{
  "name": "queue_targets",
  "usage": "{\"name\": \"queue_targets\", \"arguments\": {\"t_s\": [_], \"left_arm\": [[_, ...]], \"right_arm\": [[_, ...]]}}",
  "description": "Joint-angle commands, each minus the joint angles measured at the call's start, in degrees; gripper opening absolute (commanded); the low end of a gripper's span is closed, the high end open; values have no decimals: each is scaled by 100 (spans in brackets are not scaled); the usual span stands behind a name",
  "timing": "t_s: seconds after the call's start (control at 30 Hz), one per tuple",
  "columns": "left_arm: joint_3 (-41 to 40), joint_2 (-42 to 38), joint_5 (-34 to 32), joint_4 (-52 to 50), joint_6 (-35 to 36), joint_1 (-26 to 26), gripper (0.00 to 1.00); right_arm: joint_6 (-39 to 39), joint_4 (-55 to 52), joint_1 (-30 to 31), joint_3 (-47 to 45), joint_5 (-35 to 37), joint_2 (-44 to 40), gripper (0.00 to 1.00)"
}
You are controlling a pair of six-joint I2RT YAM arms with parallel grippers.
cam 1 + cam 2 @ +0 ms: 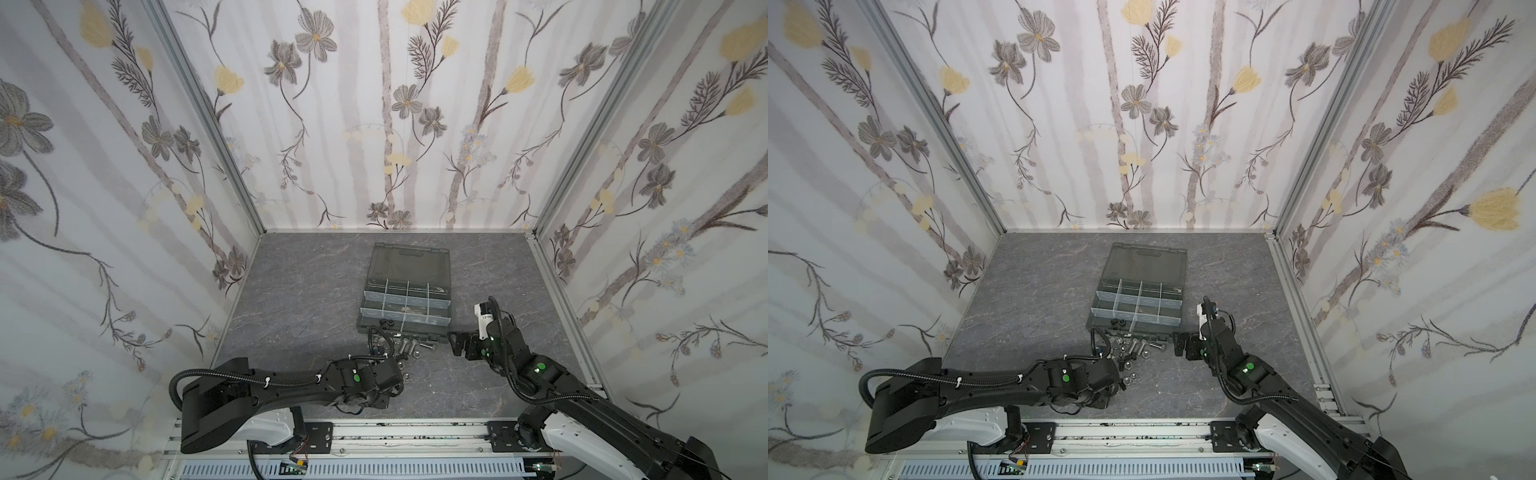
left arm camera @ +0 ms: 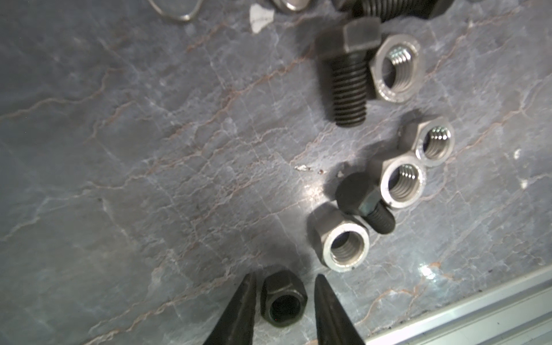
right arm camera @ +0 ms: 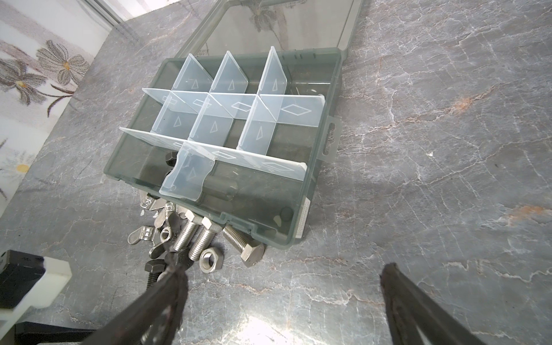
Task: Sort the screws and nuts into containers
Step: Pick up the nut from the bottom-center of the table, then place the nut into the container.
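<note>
Currently: grey marbled table (image 1: 291, 291) in both top views, both arms reaching in from the near edge. Left arm (image 1: 291, 382) lies low across the near side; right arm (image 1: 540, 370) angles in toward the middle.

Organiser case (image 3: 263, 233) sits mid-table, smoky lid (image 1: 407, 262) swung fully open and lying flat on the far side. Pale dividers (image 3: 233, 110) split it into containers. One dark hex piece (image 3: 171, 156) shows in the near compartment left of the short divider; nut or screw, cannot tell.

Right gripper (image 3: 282, 265): fingers spread wide, nothing between them, held over bare table just beside the case's near right corner.

Left gripper (image 2: 285, 277): fingers apart, straddling one black nut (image 2: 283, 300) that lies flat on the table. A thin gap shows on each side, so the nut is not clamped. This spot is close to the aluminium rail (image 2: 478, 310). In the top views the wrist hides these fingers.

Loose hardware lies on the table against the case's near wall, between the two grippers (image 1: 411, 347).
- Silver screws: two side by side (image 3: 203, 239), one more angled under the case edge (image 3: 243, 245).
- Black screws: a larger one (image 2: 346, 83), a smaller one (image 2: 366, 203).
- Silver nuts, left wrist view: one nearest the black nut (image 2: 346, 248), two touching each other (image 2: 403, 186) (image 2: 436, 146), one against the larger black screw (image 2: 395, 67).
- Wing nuts (image 3: 143, 234) mixed into the pile.
- White fleck (image 2: 260, 16) on the table.
</note>
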Motion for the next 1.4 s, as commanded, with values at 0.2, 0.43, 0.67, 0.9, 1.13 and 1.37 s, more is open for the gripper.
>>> {"name": "queue_targets", "arguments": {"t_s": [0.2,0.43,0.67,0.9,1.13,1.37], "left_arm": [[53,211,59,-388,-36,-38,31],[210,519,-11,-389,37,-85,25],[454,296,-166,-414,138,-41,23],[1337,264,-750,-423,630,515,24],[2345,581,-1245,-407,1590,1420,23],[3002,1174,-1474,-330,2277,2075,23]], "right_arm": [[38,143,7,-41,37,-18,100],[64,34,7,-61,90,-127,100],[72,14,7,-70,186,-229,100],[73,-23,7,46,231,-213,100],[72,-38,8,145,248,-150,100],[102,-13,6,75,297,-163,100]]}}
